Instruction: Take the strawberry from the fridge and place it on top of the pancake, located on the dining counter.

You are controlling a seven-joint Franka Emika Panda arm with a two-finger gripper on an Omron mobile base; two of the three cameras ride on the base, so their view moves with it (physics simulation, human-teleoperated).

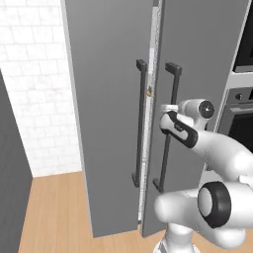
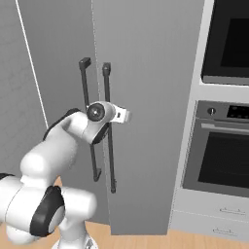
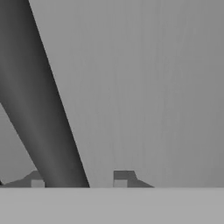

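Grey fridge (image 1: 108, 123) doors are barely parted; the right bar handle (image 3: 43, 109) is between the hand's open fingers. Opening, fetching and placing are judged outstanding.

one fridge (image 1: 108, 123), two doors, two handles, one oven (image 2: 221, 151)

Matte grey fridge (image 1: 111, 123) doors are showing two dark bar handles (image 1: 141, 123). Left of the fridge, a white brick-patterned wall (image 1: 39, 89) is meeting a light wood floor (image 1: 54, 212). Right of it, a black-glassed oven (image 2: 221, 151) is sitting in pale grey cabinetry.
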